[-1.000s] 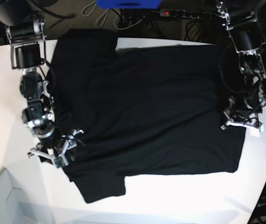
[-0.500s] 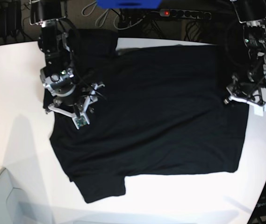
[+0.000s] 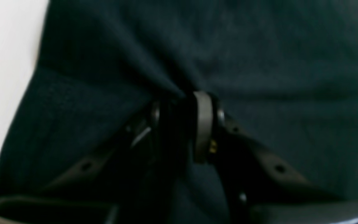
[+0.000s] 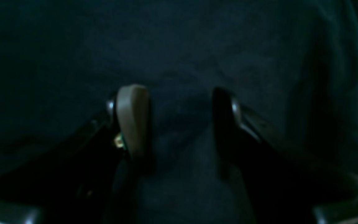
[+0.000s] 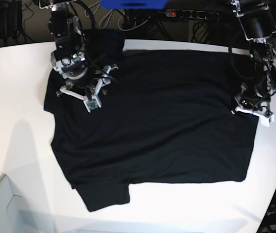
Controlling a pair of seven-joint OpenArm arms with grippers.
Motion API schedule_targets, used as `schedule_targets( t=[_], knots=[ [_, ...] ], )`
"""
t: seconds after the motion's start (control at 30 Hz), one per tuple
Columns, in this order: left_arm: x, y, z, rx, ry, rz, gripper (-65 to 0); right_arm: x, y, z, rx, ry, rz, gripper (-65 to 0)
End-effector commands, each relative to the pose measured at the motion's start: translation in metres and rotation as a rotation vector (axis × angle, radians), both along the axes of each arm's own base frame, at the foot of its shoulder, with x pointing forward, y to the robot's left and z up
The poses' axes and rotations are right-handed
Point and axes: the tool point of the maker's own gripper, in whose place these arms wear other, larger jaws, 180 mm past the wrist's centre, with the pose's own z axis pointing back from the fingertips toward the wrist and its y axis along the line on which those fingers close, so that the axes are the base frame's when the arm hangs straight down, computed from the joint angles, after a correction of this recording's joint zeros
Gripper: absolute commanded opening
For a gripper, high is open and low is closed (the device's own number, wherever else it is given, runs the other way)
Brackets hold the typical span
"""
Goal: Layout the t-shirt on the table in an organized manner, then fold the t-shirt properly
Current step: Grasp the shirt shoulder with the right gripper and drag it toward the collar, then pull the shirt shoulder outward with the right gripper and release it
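On the near side of the table: the rounded edge of the large plain white matte table [image 5: 186, 204] lies bare; just behind it sit the black soft cotton short-sleeved t-shirt [image 5: 152, 126]'s lower sleeve and one long side edge.
Shirt position: spread almost flat across the table's middle, sleeves toward the base view's left, hem toward its right; the far sleeve reaches the table's back edge.
How it handles: by my judgement light, limp and not fragile; it will sag and crease wherever it is lifted, and drag rather than slide cleanly on the matte top.
Where to grip: I would take it at hems, sleeve ends or shoulder seams, where doubled cloth gives a firmer bite, pinching from the edge, not the middle.
Left gripper [image 3: 182, 124]: at the hem side, on the base view's right; its jaws are drawn together on a gathered ridge of the shirt, folds radiating from the pinch, white tabletop showing beside the cloth.
Right gripper [image 4: 176, 121]: over the shoulder area near the far sleeve; its jaws stand apart with flat dark cloth showing between them, nothing gripped; whether the tips touch the fabric I cannot tell.
Writing and labels: none readable; no graphic, tag or brand shows on the shirt's visible face.
Farthest: dark cables [image 5: 191, 19] lie beyond the table's back edge, unmarked as far as I can read.
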Motion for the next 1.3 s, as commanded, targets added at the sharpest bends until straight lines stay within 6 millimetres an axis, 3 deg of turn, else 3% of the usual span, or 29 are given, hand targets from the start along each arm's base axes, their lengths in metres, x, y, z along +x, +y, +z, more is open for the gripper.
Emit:
schedule_targets(
  t=[0.0, 0.13, 0.23, 0.33, 0.47, 0.67, 0.73, 0.97, 1.07, 1.27],
  knots=[
    [0.002, 0.007, 0.000, 0.016, 0.022, 0.003, -50.9, -0.005, 0.004, 0.000, 0.004, 0.003, 0.005, -31.8],
    [0.020, 0.009, 0.006, 0.003, -0.005, 0.019, -50.9, -0.025, 0.009, -0.006, 0.009, 0.036, 0.020, -31.8],
    [0.026, 0.017, 0.015, 0.025, -0.037, 0.027, -50.9, -0.033, 0.012, 0.001, 0.015, 0.026, 0.023, -31.8],
    [0.026, 0.018, 0.017, 0.024, -0.036, 0.025, -50.9, -0.031, 0.009, 0.011, 0.016, -0.002, 0.015, -31.8],
    [0.031, 0.019, 0.039, 0.059, -0.096, 0.010, -50.9, -0.023, -0.001, 0.024, -0.002, -0.046, 0.006, -31.8],
    [0.009, 0.013, 0.057, 0.133, -0.136, -0.042, -50.9, -0.008, -0.008, 0.032, -0.012, -0.076, -0.008, -31.8],
    [-0.003, 0.011, 0.053, 0.142, -0.120, -0.053, -50.9, -0.008, -0.014, 0.021, -0.019, -0.052, -0.021, -31.8],
    [-0.035, 0.013, 0.010, 0.102, 0.000, -0.025, -50.9, 0.011, -0.025, -0.004, -0.044, 0.002, -0.032, -31.8],
    [-0.037, 0.014, 0.003, 0.091, 0.017, -0.017, -50.9, 0.021, -0.028, -0.008, -0.050, 0.006, -0.034, -31.8],
    [-0.016, -0.004, 0.007, 0.051, -0.021, -0.016, -50.9, 0.050, -0.036, -0.009, -0.067, 0.000, -0.044, -31.8]
  ],
)
